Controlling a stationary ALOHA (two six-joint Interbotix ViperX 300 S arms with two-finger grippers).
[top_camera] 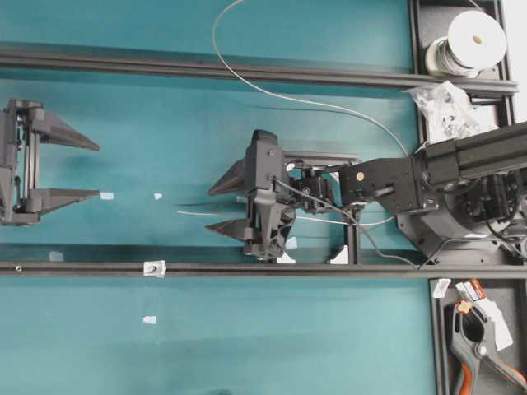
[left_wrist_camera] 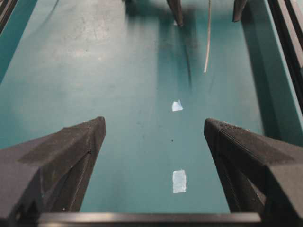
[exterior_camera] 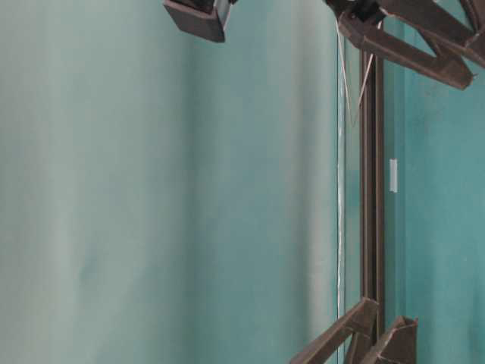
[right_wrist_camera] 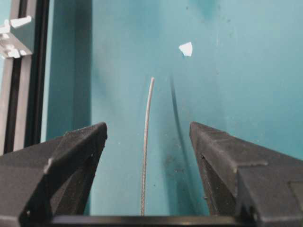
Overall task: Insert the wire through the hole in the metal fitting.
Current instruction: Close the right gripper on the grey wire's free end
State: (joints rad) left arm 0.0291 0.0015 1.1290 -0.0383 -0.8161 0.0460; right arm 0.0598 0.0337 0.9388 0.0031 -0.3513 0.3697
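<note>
- Overhead exterior view: a teal table point(top_camera: 272, 346) crossed by two long black rails, one near the top edge and the lower rail point(top_camera: 247, 268) toward the bottom.
- At the far left sits the left gripper point(top_camera: 97, 170), its two dark fingers spread wide with nothing between them.
- Near the middle, the right gripper point(top_camera: 212, 211) reaches in from the right, fingers also spread wide apart.
- From a wire spool point(top_camera: 469, 43) at the top right, the wire point(top_camera: 313, 103), thin and silver-grey, curves in a loose arc across the upper rail and down toward the right arm.
- Its straight free end hangs above the table between the right gripper's open fingers and pokes out past their tips toward the left; neither finger touches it in the right wrist view.
- Sitting on the lower rail, left of centre, is the metal fitting point(top_camera: 154, 267), small and shiny, well apart from both grippers and the wire's end.
- Pale tape scraps point(top_camera: 107, 196) dot the table between the grippers.
- An orange-handled clamp point(top_camera: 482, 350) lies at the bottom right.
</note>
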